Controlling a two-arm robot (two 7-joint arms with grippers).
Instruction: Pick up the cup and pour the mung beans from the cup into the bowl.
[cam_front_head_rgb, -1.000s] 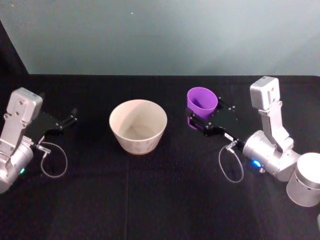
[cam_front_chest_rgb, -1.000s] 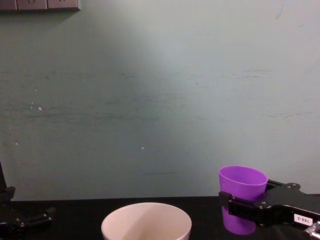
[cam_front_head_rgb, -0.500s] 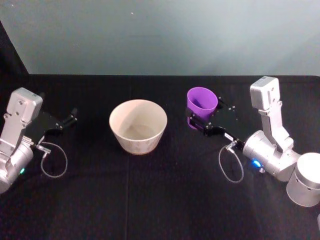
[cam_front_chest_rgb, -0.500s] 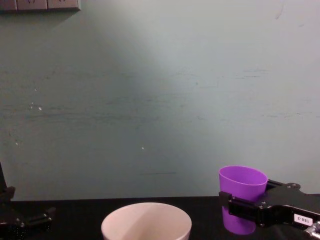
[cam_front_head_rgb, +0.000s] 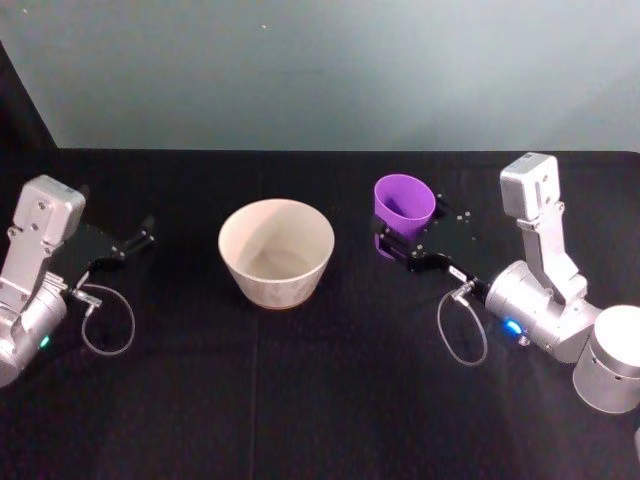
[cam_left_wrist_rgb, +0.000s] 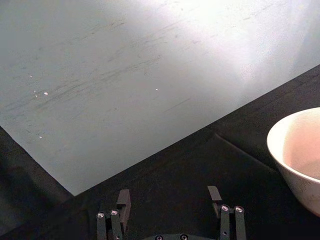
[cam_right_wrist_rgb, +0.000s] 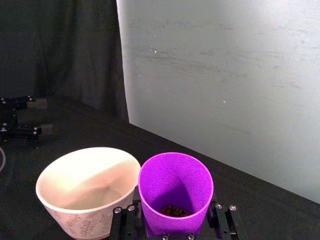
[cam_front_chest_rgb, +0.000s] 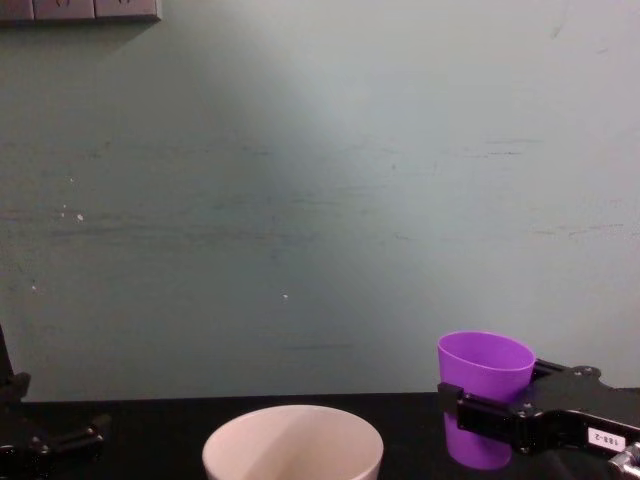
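The purple cup (cam_front_head_rgb: 404, 205) is held upright above the black table, to the right of the cream bowl (cam_front_head_rgb: 276, 250). My right gripper (cam_front_head_rgb: 400, 248) is shut on the cup, one black finger on each side of its lower half. In the right wrist view dark mung beans (cam_right_wrist_rgb: 173, 211) lie at the bottom of the cup (cam_right_wrist_rgb: 175, 180), with the bowl (cam_right_wrist_rgb: 85, 185) close beside it. The chest view shows the cup (cam_front_chest_rgb: 485, 365) held level beside the bowl's rim (cam_front_chest_rgb: 292, 425). My left gripper (cam_front_head_rgb: 135, 240) rests open at the table's left, well away from the bowl (cam_left_wrist_rgb: 300, 150).
Black cloth covers the table (cam_front_head_rgb: 300, 400), and a pale wall rises right behind its far edge. A thin cable loop (cam_front_head_rgb: 105, 320) hangs by the left wrist and another cable loop (cam_front_head_rgb: 460, 335) by the right wrist. Bare cloth lies in front of the bowl.
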